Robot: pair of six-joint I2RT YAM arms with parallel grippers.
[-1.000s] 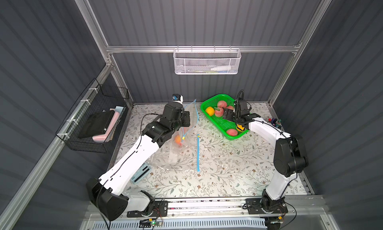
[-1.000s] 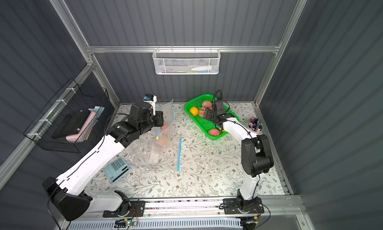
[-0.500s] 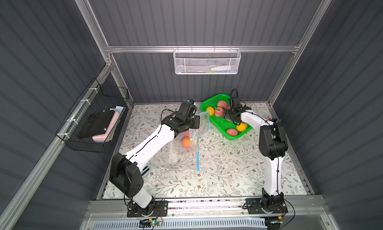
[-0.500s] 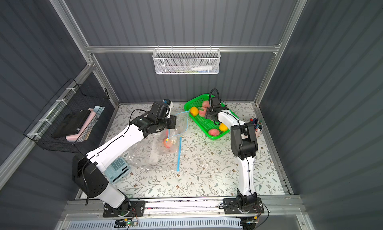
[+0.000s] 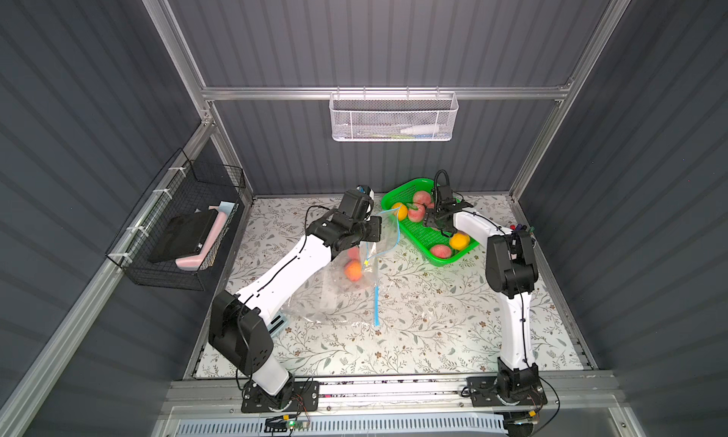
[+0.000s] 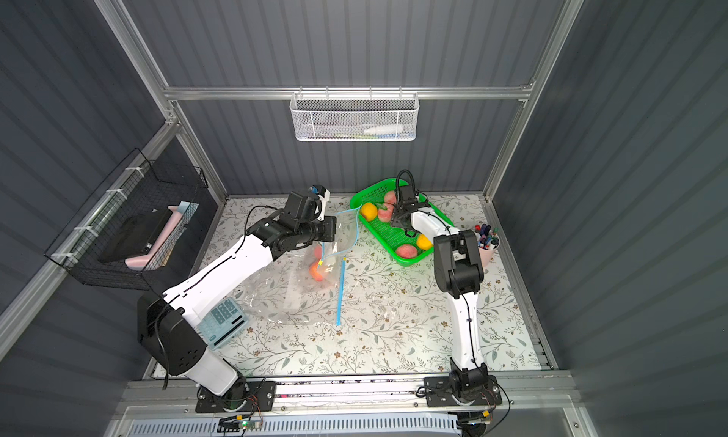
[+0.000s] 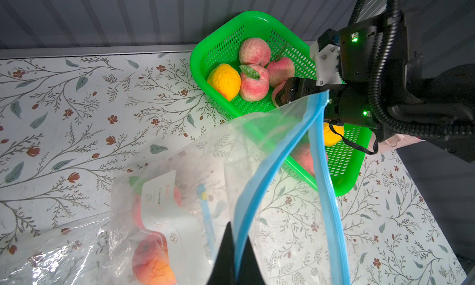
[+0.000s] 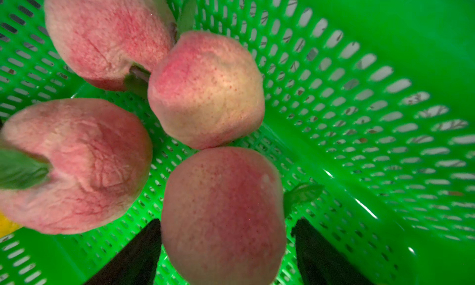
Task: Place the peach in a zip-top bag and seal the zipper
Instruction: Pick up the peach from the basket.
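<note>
A clear zip-top bag (image 5: 346, 293) with a blue zipper (image 7: 267, 163) hangs from my left gripper (image 7: 237, 245), which is shut on one zipper edge; its mouth gapes toward the green basket (image 5: 457, 257). In both top views that gripper (image 5: 374, 234) (image 6: 329, 234) holds the edge above the table. Orange-red fruit (image 5: 353, 271) (image 7: 151, 260) lies inside clear plastic below. My right gripper (image 8: 226, 220) (image 5: 431, 218) is down in the basket, open, one finger on each side of a pink peach (image 8: 223, 214). One finger touches it; the other stands a little off.
The basket (image 7: 246, 16) also holds four more peaches (image 8: 205, 91) and oranges (image 7: 225, 80) (image 5: 459, 241). A pen cup (image 6: 486, 242) stands by the right arm, a calculator (image 6: 222, 320) by the left arm. A wire basket (image 5: 177, 234) hangs on the left wall, a mesh tray (image 5: 392, 117) on the back wall.
My left gripper carried the bag's zipper edge to the right, toward the basket. My right gripper shifted to the far peaches and its jaws have narrowed around one.
</note>
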